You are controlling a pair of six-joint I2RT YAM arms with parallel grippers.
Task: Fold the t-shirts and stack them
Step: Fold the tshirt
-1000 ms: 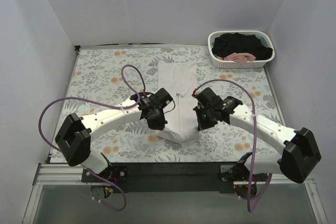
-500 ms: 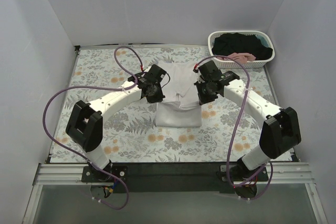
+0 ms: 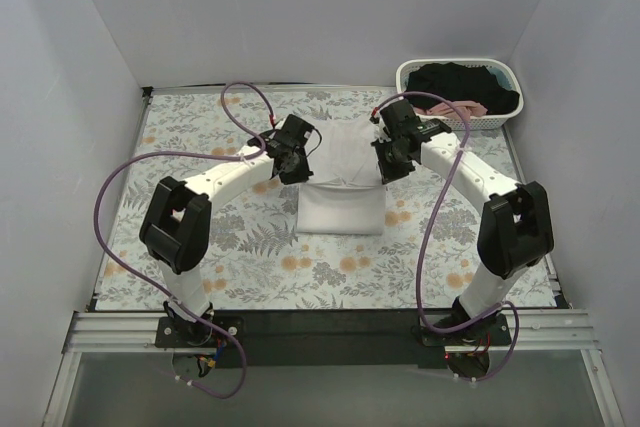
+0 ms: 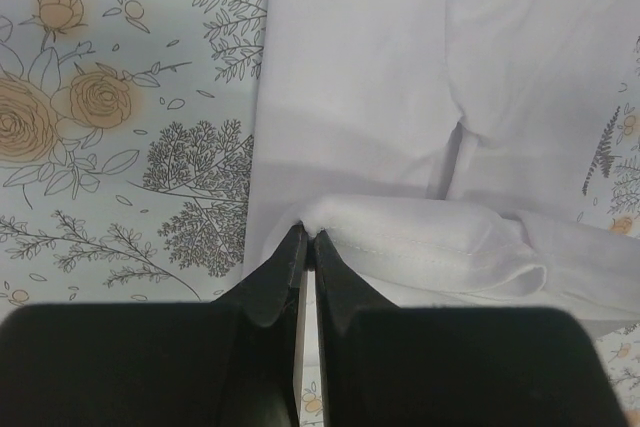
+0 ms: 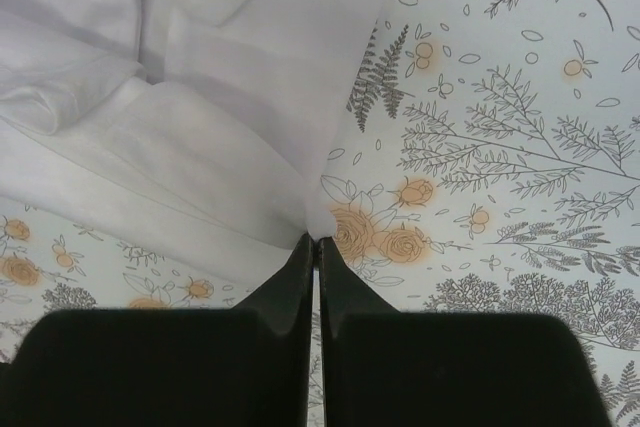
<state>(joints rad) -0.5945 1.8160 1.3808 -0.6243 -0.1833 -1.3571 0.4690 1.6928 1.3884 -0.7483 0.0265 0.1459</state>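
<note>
One white shirt (image 3: 340, 209); one black shirt (image 3: 452, 80); one pink shirt (image 3: 457, 108); one basket (image 3: 440, 121); one tablecloth (image 3: 190, 142); two grippers, left gripper (image 4: 305, 237) and right gripper (image 5: 313, 239).

The t-shirt (image 3: 340, 209) lies in the middle of the surface (image 3: 200, 137), its near part doubled over onto itself. My left fingers (image 4: 280, 272) touch its left edge, my right fingers (image 5: 296, 272) its right edge. Behind, in the far right corner, the basket (image 3: 455, 120) holds other t-shirts (image 3: 455, 82).

White t-shirt (image 3: 340, 209), folded over itself
</note>
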